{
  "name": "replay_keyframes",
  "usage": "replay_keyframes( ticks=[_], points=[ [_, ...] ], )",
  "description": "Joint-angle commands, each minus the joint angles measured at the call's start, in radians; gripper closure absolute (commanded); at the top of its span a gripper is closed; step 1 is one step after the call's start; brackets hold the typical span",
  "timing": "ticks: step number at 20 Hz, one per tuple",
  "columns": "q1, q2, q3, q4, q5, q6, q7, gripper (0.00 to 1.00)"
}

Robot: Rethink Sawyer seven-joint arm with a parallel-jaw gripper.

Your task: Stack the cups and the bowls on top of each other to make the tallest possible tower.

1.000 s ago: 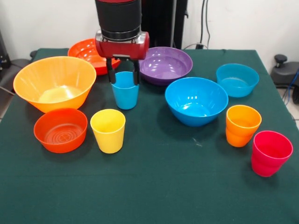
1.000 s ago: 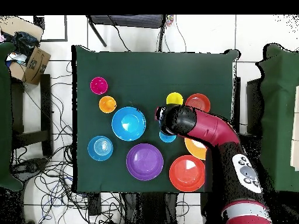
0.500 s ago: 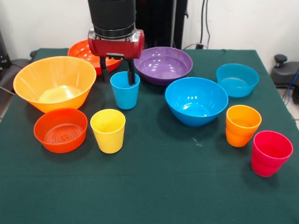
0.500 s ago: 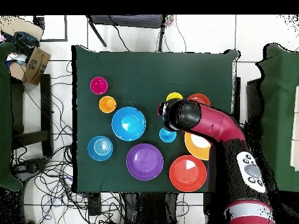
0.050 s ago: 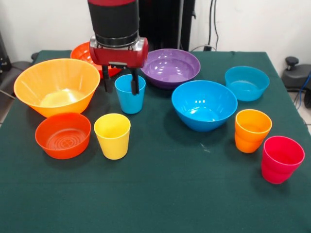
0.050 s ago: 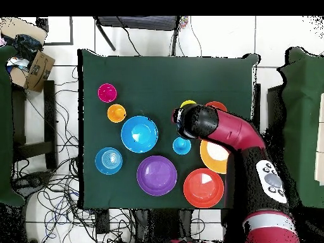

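A: Since every piece stands on its own, what is the count on the green table (image 5: 160,194)?

B: Four cups and six bowls, nothing stacked. The cups: the blue cup (image 5: 130,94), the yellow cup (image 5: 112,136), the orange cup (image 5: 251,130) and the pinkish-red cup (image 5: 282,158). The bowls: the large light orange bowl (image 5: 56,86) at far left, the small red-orange bowl (image 5: 63,135) just in front of it, the medium red-orange bowl (image 5: 82,52) at the far edge, the purple bowl (image 5: 172,67), the large blue bowl (image 5: 204,105) and the small teal bowl (image 5: 247,83) at far right.

A: How do they look?

B: Glossy plastic, all upright with mouths up. The cups are plainly narrower than any bowl.

A: And the gripper (image 5: 120,82)?

B: Its two dark fingers (image 5: 134,82) hang spread apart at the blue cup's rim: one drops just inside the right rim, the other hangs outside the cup, gripping nothing.

A: Any change from a second ago?

B: Then the fingers straddled the cup on both sides; the arm has since slid left, and the cup has stayed put.
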Motion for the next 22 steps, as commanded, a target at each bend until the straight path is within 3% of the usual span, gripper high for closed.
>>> replay_keyframes(
  ticks=[1,9,22],
  points=[
    [0.006,0.07,0.11,-0.062,-0.065,0.024,-0.048,0.0],
    [0.001,0.088,0.118,-0.061,-0.066,-0.012,-0.039,0.0],
    [-0.006,0.08,0.114,-0.096,-0.069,0.032,-0.055,0.0]
  ],
)
